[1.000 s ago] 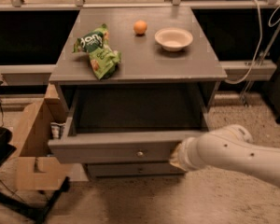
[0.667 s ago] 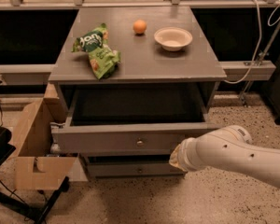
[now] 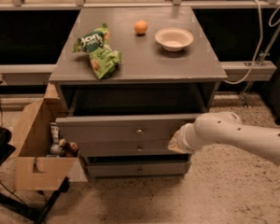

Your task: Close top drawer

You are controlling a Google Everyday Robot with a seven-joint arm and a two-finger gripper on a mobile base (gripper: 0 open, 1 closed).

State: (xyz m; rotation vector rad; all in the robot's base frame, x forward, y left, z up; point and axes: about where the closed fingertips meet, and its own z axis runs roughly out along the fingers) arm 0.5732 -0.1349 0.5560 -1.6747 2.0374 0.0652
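Observation:
The top drawer (image 3: pixel 112 130) is a wide grey drawer with a small round metal knob (image 3: pixel 139 131) at its centre. It sticks out a short way from the grey cabinet (image 3: pixel 144 66), with a dark gap above its front. My gripper (image 3: pixel 174 142) is at the right end of the drawer front, at the tip of the white arm (image 3: pixel 238 136) that reaches in from the right. The wrist hides the gripper's tips. Two lower grey drawers (image 3: pixel 135 168) sit below.
On the cabinet top lie a green chip bag (image 3: pixel 98 50), an orange (image 3: pixel 140 27) and a white bowl (image 3: pixel 174 38). An open cardboard box (image 3: pixel 32 148) with items stands left of the cabinet. A black frame (image 3: pixel 0 148) is at far left, and cables (image 3: pixel 259 41) at right.
The top drawer has slid inward toward the cabinet. My arm has followed it forward, staying at the right end of the drawer front.

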